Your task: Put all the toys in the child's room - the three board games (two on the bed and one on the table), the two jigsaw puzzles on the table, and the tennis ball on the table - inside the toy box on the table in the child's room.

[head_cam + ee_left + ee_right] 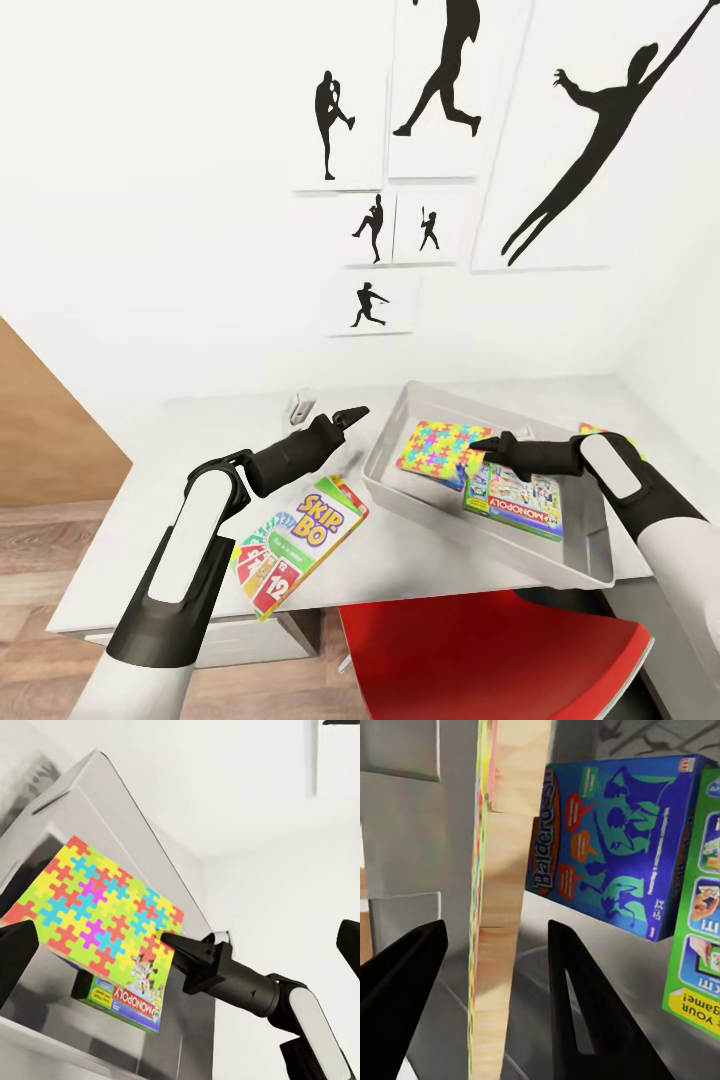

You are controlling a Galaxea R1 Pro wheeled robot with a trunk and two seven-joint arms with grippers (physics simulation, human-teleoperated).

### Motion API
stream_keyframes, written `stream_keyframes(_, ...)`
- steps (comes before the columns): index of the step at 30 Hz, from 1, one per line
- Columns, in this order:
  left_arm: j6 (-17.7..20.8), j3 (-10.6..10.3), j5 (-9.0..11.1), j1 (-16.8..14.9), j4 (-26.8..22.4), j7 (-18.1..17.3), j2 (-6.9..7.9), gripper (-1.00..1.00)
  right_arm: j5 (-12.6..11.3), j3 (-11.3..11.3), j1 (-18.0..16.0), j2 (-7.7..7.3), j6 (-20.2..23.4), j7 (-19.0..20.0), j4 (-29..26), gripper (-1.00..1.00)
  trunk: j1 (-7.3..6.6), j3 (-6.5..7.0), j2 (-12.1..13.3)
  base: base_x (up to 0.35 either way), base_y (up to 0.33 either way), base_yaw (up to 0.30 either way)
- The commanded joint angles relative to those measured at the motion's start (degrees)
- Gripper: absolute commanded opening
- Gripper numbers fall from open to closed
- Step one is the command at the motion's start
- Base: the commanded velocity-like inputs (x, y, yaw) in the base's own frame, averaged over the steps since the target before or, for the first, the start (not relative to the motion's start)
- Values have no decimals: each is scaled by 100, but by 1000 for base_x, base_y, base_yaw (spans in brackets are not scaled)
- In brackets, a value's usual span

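Observation:
The grey toy box [590,560] sits on the pale table [430,570], right of centre. In it lie a colourful jigsaw puzzle [432,447], the Monopoly box [520,500] and a blue board game [615,847]. My right gripper [482,444] is inside the box, open, its fingers [585,1020] on either side of the puzzle's wooden edge [499,907] without touching it. The Skip-Bo box [300,540] lies flat on the table in front of my left arm. Above the table, my left gripper [352,414] hovers open beside the toy box's left rim, holding nothing.
A second colourful puzzle edge [592,430] peeks out behind my right forearm. A small pale object [300,405] stands near the wall on the table. A red chair [480,650] is tucked under the table's front edge. White walls with silhouette posters close in behind and to the right.

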Motion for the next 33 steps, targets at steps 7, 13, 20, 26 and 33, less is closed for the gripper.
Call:
stream_keyframes(7, 13, 3, 63, -5, -6, 58, -3, 100, 56, 21, -17, 11, 0, 59, 3, -100, 3, -11, -11, 0, 0, 0)
stream_keyframes(13, 12, 3, 61, -5, -6, 58, -3, 100, 56, 24, -25, 26, 0, 59, 7, -100, 3, -11, -11, 0, 0, 0)
stream_keyframes(20, 13, 3, 59, -5, -6, 58, -3, 100, 64, 28, -59, 98, 0, 59, 49, -100, 3, -11, -11, 0, 0, 0)
stream_keyframes(26, 12, 3, 59, -5, -6, 58, -3, 100, 70, 29, -96, 140, 0, 59, 67, -100, 3, -11, -11, 0, 0, 0)
stream_keyframes(33, 14, 3, 60, -5, -6, 58, -3, 100, 73, 29, -118, 166, 0, 59, 76, -100, 3, -11, -11, 0, 0, 0)
